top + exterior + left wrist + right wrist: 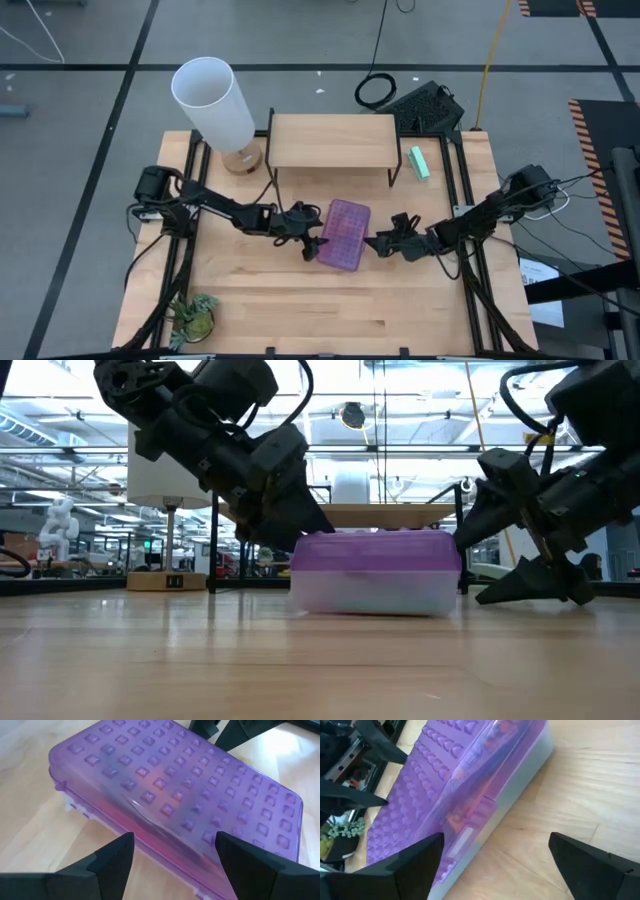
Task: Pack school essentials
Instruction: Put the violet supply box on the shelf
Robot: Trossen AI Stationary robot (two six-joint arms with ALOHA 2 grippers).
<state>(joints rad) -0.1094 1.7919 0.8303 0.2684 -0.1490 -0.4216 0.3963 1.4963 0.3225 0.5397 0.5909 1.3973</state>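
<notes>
Stationery sits inside the closed, purple-lidded translucent plastic box [343, 234] at mid-desk [300, 310], long axis running away from me. My left fingers [312, 247] and right fingers [378, 243], both spread wide and empty, flank its long sides, equally near.

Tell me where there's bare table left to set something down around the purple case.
The widest bare stretch is the front strip of table, between the purple case and the front edge, right of the green potted plant. It is crowded mid-table: left gripper and right gripper, both open, flank the case, with the wooden shelf behind.
</notes>
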